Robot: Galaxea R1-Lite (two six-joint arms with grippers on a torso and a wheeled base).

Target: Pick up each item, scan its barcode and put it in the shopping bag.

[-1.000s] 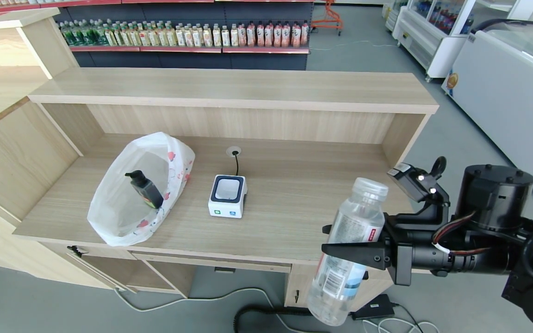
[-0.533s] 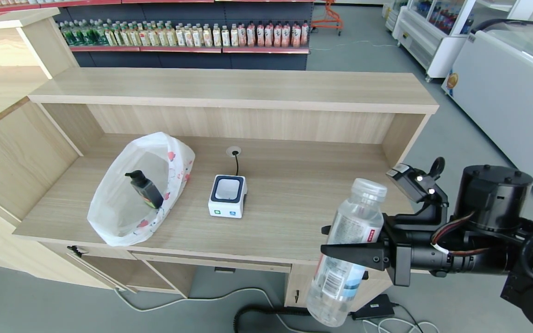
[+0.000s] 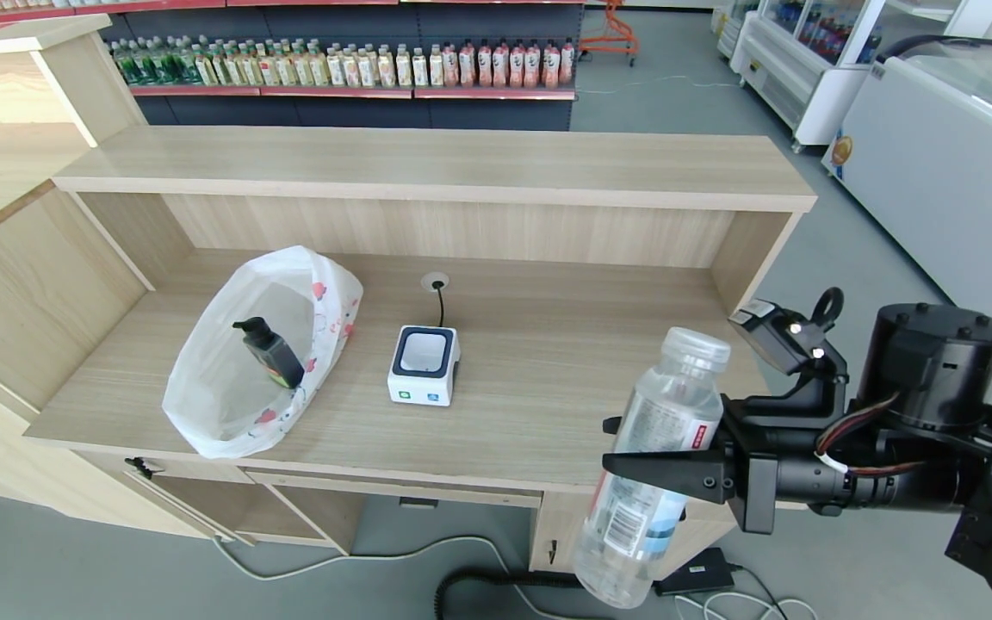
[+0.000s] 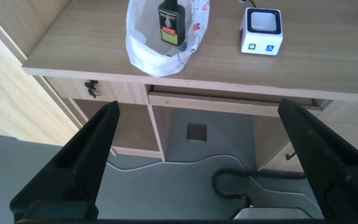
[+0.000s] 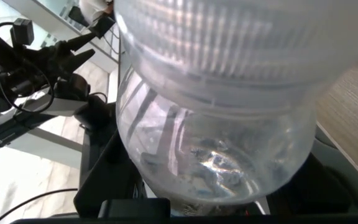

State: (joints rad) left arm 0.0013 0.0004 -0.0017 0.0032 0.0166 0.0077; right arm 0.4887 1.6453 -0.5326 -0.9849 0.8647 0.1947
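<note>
**A:** Rightward a touch: the right gripper has shifted, and the water bottle with it.
**B:** Fingers?
**A:** Clamped on the bottle's middle. It hangs tilted by the front right corner of the worktop. On the left gripper they stand wide apart, nothing between.
**B:** Farther out?
**A:** Mid-worktop sits the scanner. Left of it is the shopping bag, with a dark pump bottle inside.

Bench: light wood.
Shopping bag: toward left front corner.
Scanner: centre, right of bag.
</note>
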